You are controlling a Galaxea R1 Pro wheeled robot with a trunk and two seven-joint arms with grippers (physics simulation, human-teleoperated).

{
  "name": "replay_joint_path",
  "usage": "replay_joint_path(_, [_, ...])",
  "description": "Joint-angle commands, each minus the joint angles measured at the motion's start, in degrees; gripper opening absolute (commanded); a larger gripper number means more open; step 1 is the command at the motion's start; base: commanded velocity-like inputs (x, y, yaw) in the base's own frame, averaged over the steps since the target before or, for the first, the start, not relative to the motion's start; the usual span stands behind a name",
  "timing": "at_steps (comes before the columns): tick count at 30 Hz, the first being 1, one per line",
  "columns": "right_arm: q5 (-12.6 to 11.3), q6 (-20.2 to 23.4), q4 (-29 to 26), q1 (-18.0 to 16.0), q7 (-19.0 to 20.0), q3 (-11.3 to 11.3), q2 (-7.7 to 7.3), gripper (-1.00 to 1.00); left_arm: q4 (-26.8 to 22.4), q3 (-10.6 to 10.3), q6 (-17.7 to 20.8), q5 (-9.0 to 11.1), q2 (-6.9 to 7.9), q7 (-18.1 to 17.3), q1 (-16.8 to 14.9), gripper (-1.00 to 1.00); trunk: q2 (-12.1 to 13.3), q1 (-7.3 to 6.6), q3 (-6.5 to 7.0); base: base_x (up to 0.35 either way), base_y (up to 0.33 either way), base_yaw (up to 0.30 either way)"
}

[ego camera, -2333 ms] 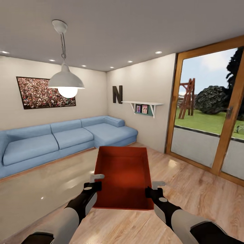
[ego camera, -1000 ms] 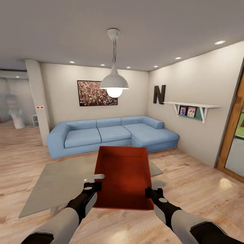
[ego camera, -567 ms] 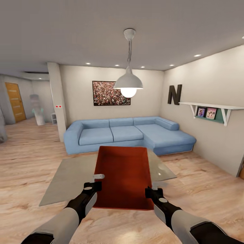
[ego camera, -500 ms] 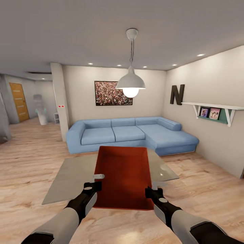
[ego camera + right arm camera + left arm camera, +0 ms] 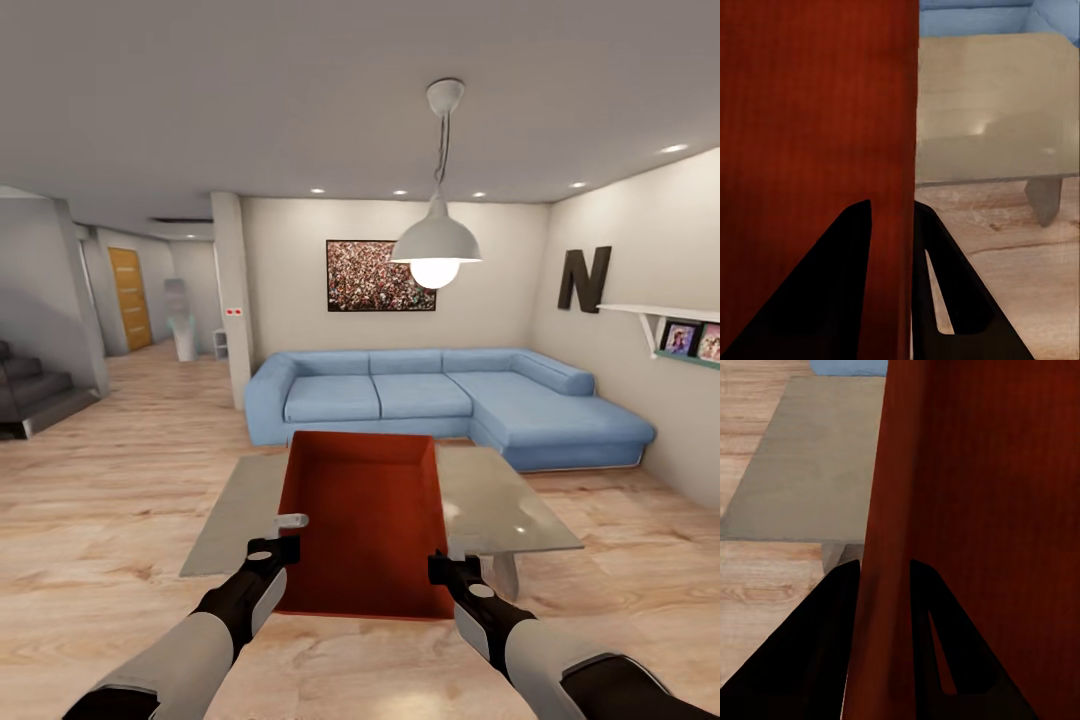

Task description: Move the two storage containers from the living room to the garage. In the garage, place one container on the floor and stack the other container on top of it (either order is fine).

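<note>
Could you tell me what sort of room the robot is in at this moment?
It looks like a home living room: a blue corner sofa against the far wall, a low glass-topped coffee table on light wood plank flooring, and a white pendant lamp overhead. A hallway with stairs opens further off.

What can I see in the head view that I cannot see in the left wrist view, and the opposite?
Head view alone: the lamp, the picture, the letter N, the right pincer. Left wrist view alone: a close look at the left pincer with one finger on each side of the bin wall. Both: the bin, the low table, the blue sofa, the wood floor.
</note>
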Motion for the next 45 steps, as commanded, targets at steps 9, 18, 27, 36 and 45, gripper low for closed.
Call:
replay_joint_path(9, [-0.4, -0.3, -0.2, 0.0, -0.3, -1.9, -0.33, -1.00, 0.0, 3.0, 0.5, 0.3, 0.44, 0.7, -0.1, -1.00, -0.1, 0.01, -0.08, 0.000, 0.000, 0.300])
replay_joint_path(18, [-0.4, -0.3, -0.2, 0.0, -0.3, -1.9, -0.33, -1.00, 0.0, 3.0, 0.5, 0.3, 0.44, 0.7, -0.1, -1.00, -0.1, 0.01, -0.08, 0.000, 0.000, 0.300])
replay_joint_path(27, [-0.4, -0.3, -0.2, 0.0, -0.3, -1.9, -0.33, -1.00, 0.0, 3.0, 0.5, 0.3, 0.45, 0.7, -0.1, -1.00, -0.1, 0.01, -0.08, 0.000, 0.000, 0.300])
replay_joint_path(36, [-0.4, -0.3, -0.2, 0.0, -0.3, -1.9, -0.34, -1.00, 0.0, 3.0, 0.5, 0.3, 0.51, 0.7, -0.1, -1.00, -0.1, 0.01, -0.08, 0.000, 0.000, 0.300])
replay_joint_path(45, [-0.4, -0.3, -0.3, 0.0, -0.3, -1.9, -0.34, -1.00, 0.0, 3.0, 0.5, 0.3, 0.47, 0.7, -0.1, -1.00, -0.1, 0.01, -0.08, 0.000, 0.000, 0.300])
